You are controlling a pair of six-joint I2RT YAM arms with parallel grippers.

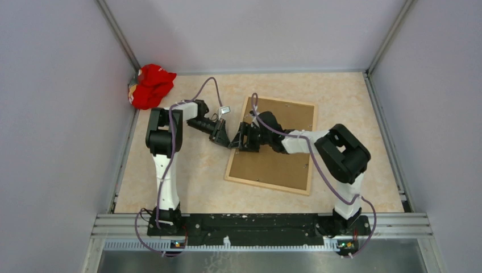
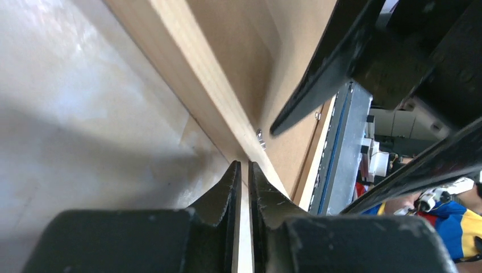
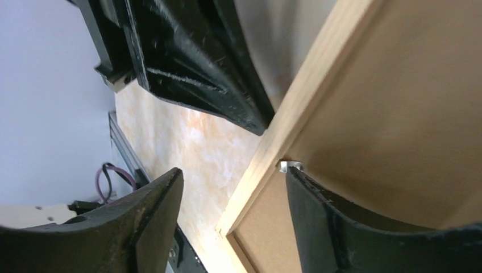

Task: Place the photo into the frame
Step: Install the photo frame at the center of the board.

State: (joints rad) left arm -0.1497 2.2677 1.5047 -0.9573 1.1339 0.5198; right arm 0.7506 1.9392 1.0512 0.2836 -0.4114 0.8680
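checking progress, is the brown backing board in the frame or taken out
In. The backing board fills the frame, lying inside its wooden rim; the right wrist view shows a metal tab at its edge.

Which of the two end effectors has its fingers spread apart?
The right end effector: its fingers stand wide apart, the frame's wooden edge showing between them; the left end effector's nearly touch.

Top view: high above the near edge at picture bottom, looking down over the whole counter; wrist views: very close, facing each other across one rail of the frame, centre of top view.
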